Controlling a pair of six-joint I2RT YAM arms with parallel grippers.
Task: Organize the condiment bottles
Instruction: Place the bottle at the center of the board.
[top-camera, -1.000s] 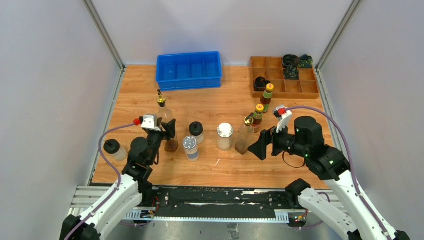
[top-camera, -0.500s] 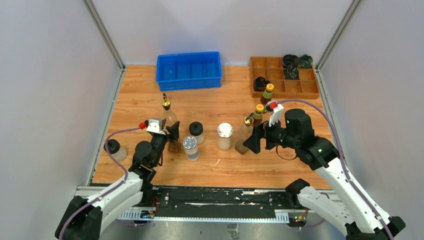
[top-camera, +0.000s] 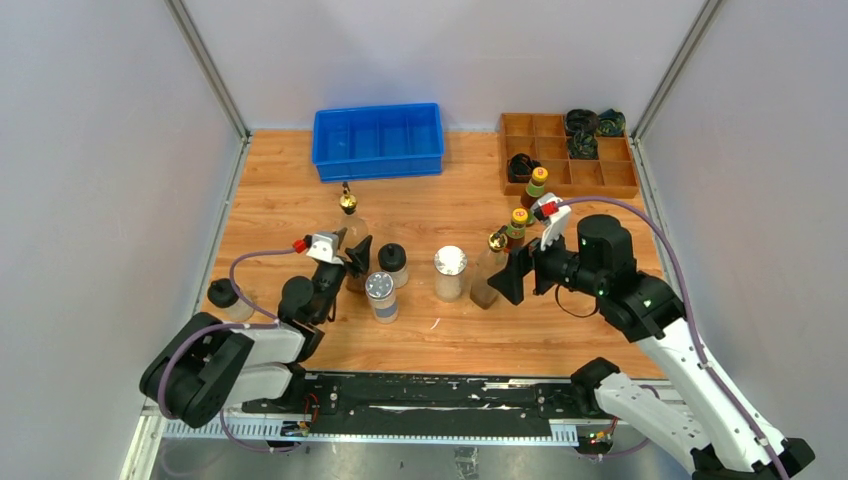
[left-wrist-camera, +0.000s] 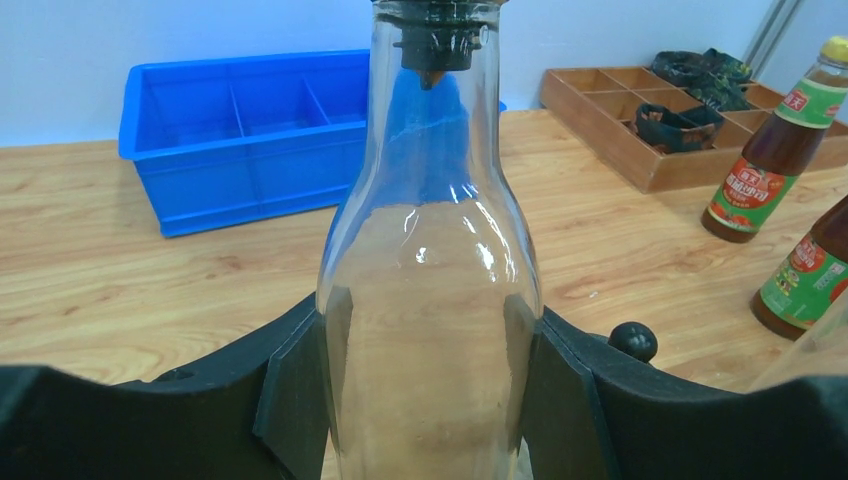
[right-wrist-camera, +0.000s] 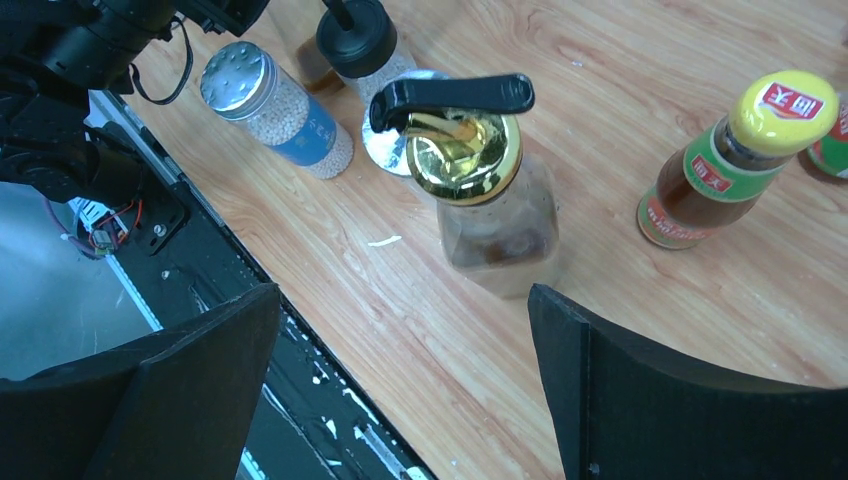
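My left gripper (top-camera: 356, 262) is shut on a tall clear gold-spouted cruet (top-camera: 349, 222); in the left wrist view its pads (left-wrist-camera: 295, 385) press both sides of the glass body (left-wrist-camera: 430, 300). My right gripper (top-camera: 503, 281) is open and empty, just near-right of the second cruet (top-camera: 489, 272), whose gold top (right-wrist-camera: 465, 152) sits ahead of the open jaws. Two silver-lidded shakers (top-camera: 381, 296) (top-camera: 450, 272), a black-capped jar (top-camera: 392, 263) and two yellow-capped sauce bottles (top-camera: 516, 230) (top-camera: 536, 188) stand between and behind. Another black-capped jar (top-camera: 226, 298) stands far left.
A blue divided bin (top-camera: 378, 140) sits at the back centre. A wooden compartment tray (top-camera: 590, 178) with dark coiled items stands at the back right. The black base rail (top-camera: 430, 395) runs along the near table edge, seen under my right gripper (right-wrist-camera: 400, 380).
My left gripper has carried its cruet to the right, toward the black-capped jar, and the arm has folded lower. My right gripper moved slightly toward the back of the table, still open.
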